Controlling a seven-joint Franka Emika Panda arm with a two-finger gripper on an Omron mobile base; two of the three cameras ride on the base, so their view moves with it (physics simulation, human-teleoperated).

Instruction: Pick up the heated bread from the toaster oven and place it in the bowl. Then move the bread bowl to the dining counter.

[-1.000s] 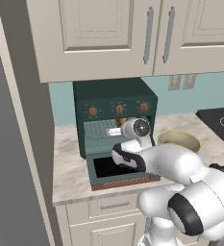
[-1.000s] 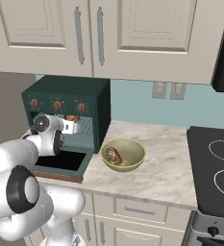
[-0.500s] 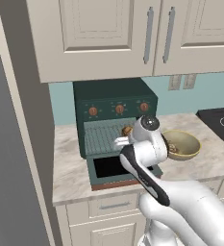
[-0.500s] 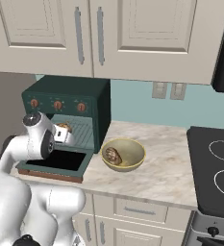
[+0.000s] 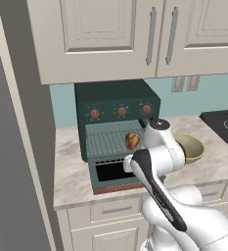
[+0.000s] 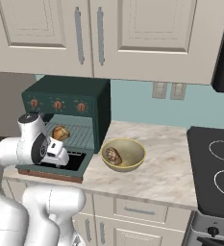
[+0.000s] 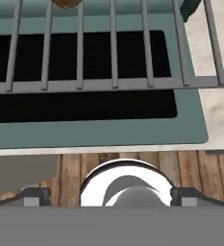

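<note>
Dark green oven (image 5: 116, 100) stands on the marble bench (image 6: 173, 175) under cream cabinets (image 6: 132, 33), its door (image 7: 96, 129) dropped flat and the wire rack (image 7: 113, 53) drawn out over it. One bread (image 5: 132, 140) lies on the rack's right part. Right of the oven sits the tan bowl (image 6: 132, 148) with another brown piece (image 6: 113, 154) inside. The white arm's fingers (image 7: 24, 196) hang over the door's near edge, spread wide apart and gripping nothing. A black stove (image 6: 214, 168) lies far right.
</note>
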